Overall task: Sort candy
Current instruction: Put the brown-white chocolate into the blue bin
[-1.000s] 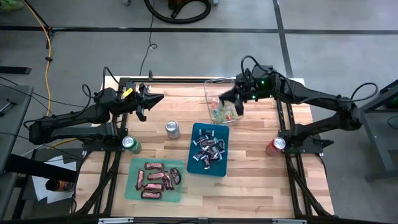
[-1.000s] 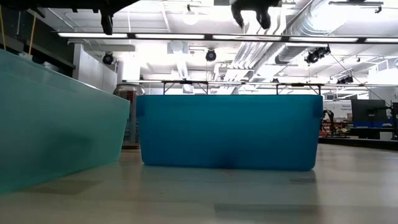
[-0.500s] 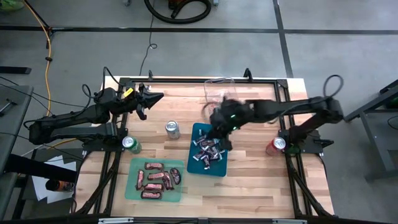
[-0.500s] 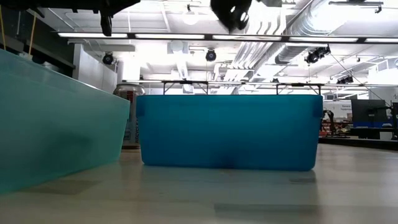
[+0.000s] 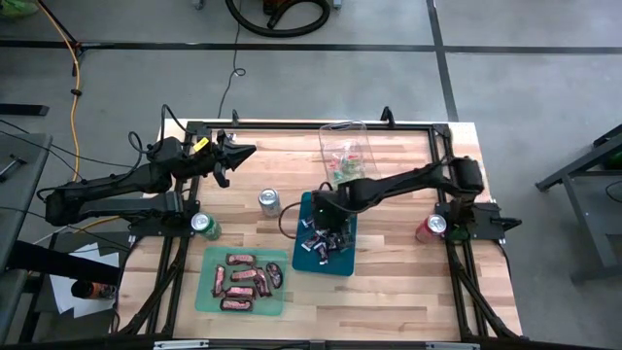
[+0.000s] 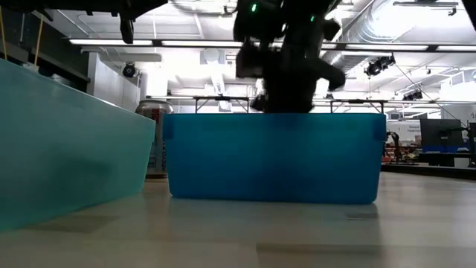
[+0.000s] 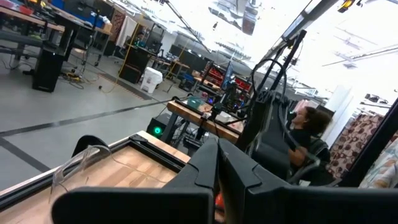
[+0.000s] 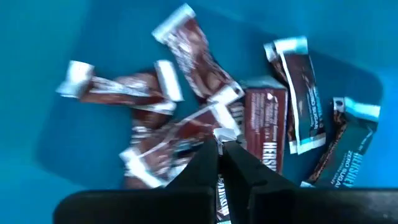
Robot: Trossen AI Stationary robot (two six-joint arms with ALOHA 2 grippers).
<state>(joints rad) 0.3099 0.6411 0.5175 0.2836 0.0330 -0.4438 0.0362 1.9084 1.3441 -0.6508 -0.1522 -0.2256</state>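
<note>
Seen from above: wooden worktop point(image 5: 389, 292) framed by two dark robot arms. Right gripper point(image 5: 326, 216) lowered over the blue tray point(image 5: 303, 261) near the middle, fingers point(image 8: 239, 163) pressed shut just above a heap of dark and silver wrapped candy point(image 8: 264, 127); whether a piece is pinched between the tips cannot be told. Same gripper point(image 6: 286, 82) visible at table height, dipping behind the near wall of the blue tray point(image 6: 275, 156). Left gripper point(image 5: 233, 154) parked at the far left corner of the worktop, well apart from the trays, fingers point(image 7: 233, 174) closed together and holding nothing. Red-brown bars point(image 5: 243, 279) lying in the teal tray point(image 5: 206, 255) at the near left, beside the blue tray. Tiny bright sweets point(image 5: 348, 167) resting in the clear container point(image 5: 342, 136) at the far edge, just beyond the blue tray. Three soda cans standing on the worktop: silver can point(image 5: 269, 202) between the left arm and the blue tray, green can point(image 5: 202, 225) by the left arm's base, red can point(image 5: 431, 227) by the right arm's base. In the room beyond, a person point(image 7: 308, 134) seated behind the frame.
</note>
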